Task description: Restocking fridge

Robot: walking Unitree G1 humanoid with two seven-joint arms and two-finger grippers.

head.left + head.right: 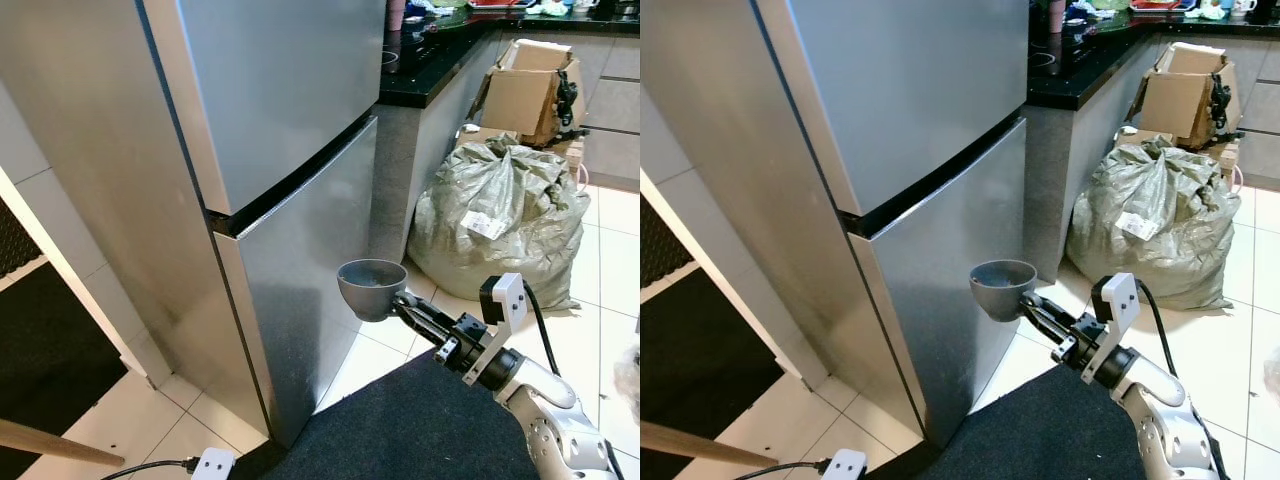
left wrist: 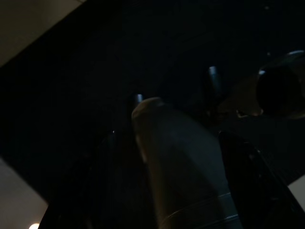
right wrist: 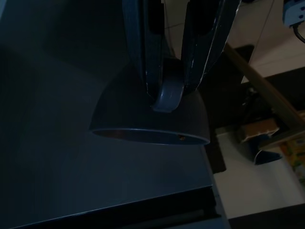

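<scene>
A tall silver fridge (image 1: 270, 150) stands before me with both doors closed, a dark seam (image 1: 300, 175) dividing the upper door from the lower. My right gripper (image 1: 398, 303) is shut on the handle of a grey cup (image 1: 371, 287), holding it upright close to the front of the lower door (image 1: 300, 290). In the right wrist view the two black fingers (image 3: 147, 43) pinch the grey cup by its handle, with the fridge door behind it. The left wrist view is very dark; a dim rounded shape (image 2: 176, 162) can be made out.
A stuffed grey-green sack (image 1: 500, 215) sits on the tiled floor right of the fridge, with cardboard boxes (image 1: 530, 90) behind it. A black countertop (image 1: 430, 55) adjoins the fridge. A dark mat (image 1: 420, 430) lies underfoot; the white camera mount and cable of my left arm show at the near left.
</scene>
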